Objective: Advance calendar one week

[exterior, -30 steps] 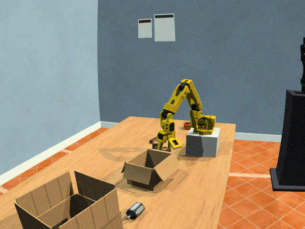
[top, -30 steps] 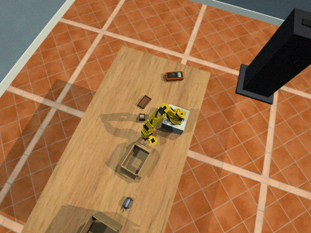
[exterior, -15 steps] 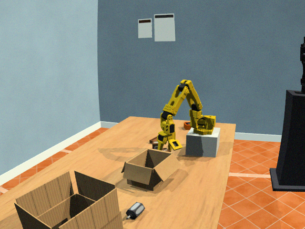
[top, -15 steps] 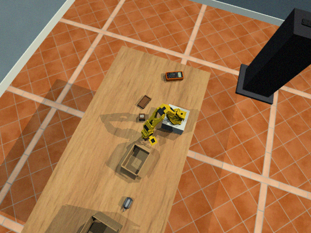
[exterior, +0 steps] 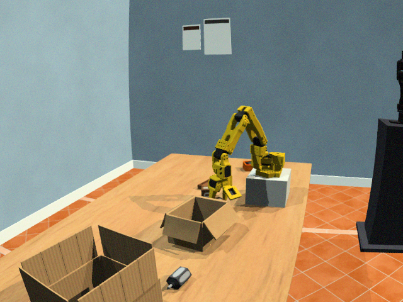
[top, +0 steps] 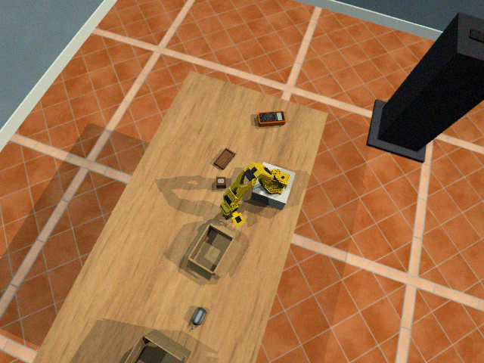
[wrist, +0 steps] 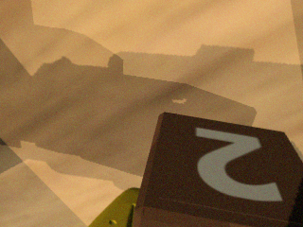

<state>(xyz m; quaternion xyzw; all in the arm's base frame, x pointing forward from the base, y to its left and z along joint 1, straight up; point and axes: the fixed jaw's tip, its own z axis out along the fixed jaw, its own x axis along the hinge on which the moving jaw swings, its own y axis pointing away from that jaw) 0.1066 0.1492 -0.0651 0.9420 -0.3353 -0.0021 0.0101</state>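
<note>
The tool (top: 228,215) is clenched on a dark brown cube (wrist: 220,172) whose face toward the wrist camera reads 2, and carries it above the surface (top: 128,273), close to the nearer open cardboard box (top: 212,249). The second cube (top: 221,181), showing an 8 upward, sits loose on the surface beside the arm, apart from the small brown tray (top: 224,158), which looks vacant, though it is small in the top view. Judging from this, the task is roughly midway: both cubes are out of the tray, and both have yet to be turned to the right digits and seated flat, upright, facing the robot.
</note>
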